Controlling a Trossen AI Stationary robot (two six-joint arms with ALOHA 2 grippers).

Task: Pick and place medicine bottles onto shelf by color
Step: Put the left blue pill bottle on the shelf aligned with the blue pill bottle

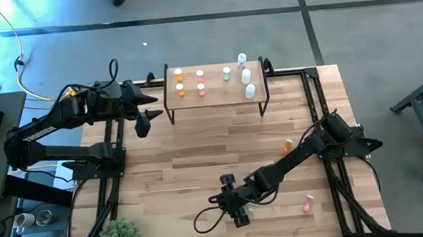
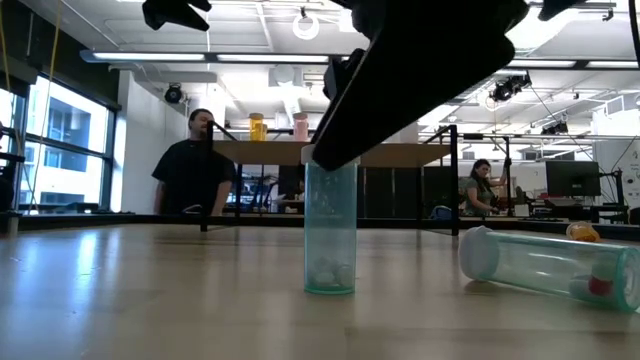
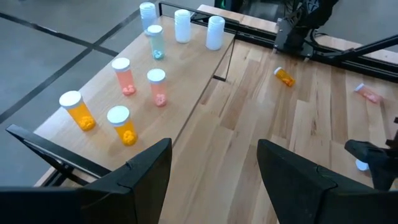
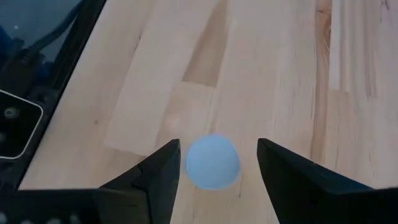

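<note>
Right pincer (image 4: 214, 163) open, straddling green bottle (image 2: 330, 228)

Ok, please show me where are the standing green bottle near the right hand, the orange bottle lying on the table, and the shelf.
standing green bottle (image 2: 330, 240), low view, body.
orange bottle lying on the table (image 1: 288, 145), high view, side.
shelf (image 1: 217, 97), high view, bare board.

The desk (image 1: 200, 166) was of light wood strips with a smooth, slightly shiny finish. The shelf (image 1: 217, 94) had the same pale wood top on thin black metal legs. The standing green bottle (image 2: 330, 230) was of clear, glossy plastic with a matt white cap, and so were the orange bottles (image 3: 122, 126). The right hand (image 4: 214, 163) had dark matt fingers.
</note>
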